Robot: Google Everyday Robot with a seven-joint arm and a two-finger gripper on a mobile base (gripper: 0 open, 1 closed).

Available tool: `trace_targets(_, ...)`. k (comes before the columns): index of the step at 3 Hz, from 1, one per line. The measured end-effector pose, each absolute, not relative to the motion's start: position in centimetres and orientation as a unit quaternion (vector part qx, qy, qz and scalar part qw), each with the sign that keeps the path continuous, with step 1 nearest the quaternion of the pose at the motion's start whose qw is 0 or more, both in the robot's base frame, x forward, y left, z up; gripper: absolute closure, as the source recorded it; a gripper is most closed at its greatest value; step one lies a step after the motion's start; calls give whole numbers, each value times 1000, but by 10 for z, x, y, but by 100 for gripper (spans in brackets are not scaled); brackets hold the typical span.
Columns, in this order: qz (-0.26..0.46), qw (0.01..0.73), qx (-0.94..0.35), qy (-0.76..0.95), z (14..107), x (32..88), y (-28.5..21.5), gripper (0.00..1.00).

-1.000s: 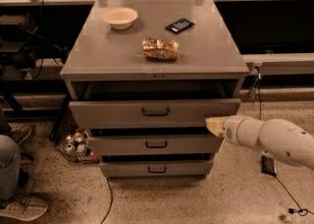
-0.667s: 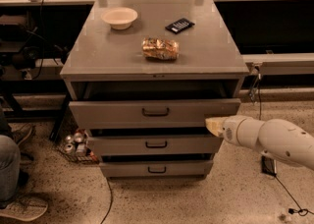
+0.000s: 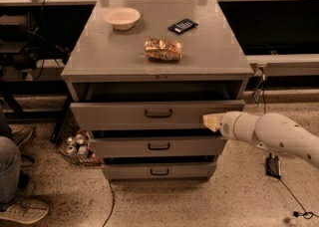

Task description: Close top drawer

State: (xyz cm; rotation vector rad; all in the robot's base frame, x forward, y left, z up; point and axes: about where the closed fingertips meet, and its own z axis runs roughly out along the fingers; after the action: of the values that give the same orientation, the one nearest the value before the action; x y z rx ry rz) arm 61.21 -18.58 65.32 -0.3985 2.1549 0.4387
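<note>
The top drawer [image 3: 114,115] is a wide grey metal drawer with a small black centre handle [image 3: 158,113]. It stands pulled out a little from the grey cabinet [image 3: 99,54], with a dark gap above its front panel. My gripper [image 3: 210,121], on a white arm coming in from the right, is at the right end of the drawer's front panel, touching or almost touching it.
Two shorter drawers [image 3: 124,147] below also stand slightly out. On the cabinet top lie a white bowl [image 3: 122,18], a snack bag [image 3: 163,49] and a black device [image 3: 182,25]. Cans [image 3: 75,146] sit at the left foot. A person's leg and shoe [image 3: 20,208] are at far left. A black box with a cable [image 3: 272,166] lies at right.
My gripper has edged slightly left and up along the drawer's front panel. The top drawer has not visibly moved.
</note>
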Motion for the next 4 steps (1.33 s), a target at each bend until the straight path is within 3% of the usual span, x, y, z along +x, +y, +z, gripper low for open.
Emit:
trace_targets(2, 189, 441, -167, 862, 648, 635, -177, 100)
trace_targets(4, 156, 423, -128, 883, 654, 583, -216, 100)
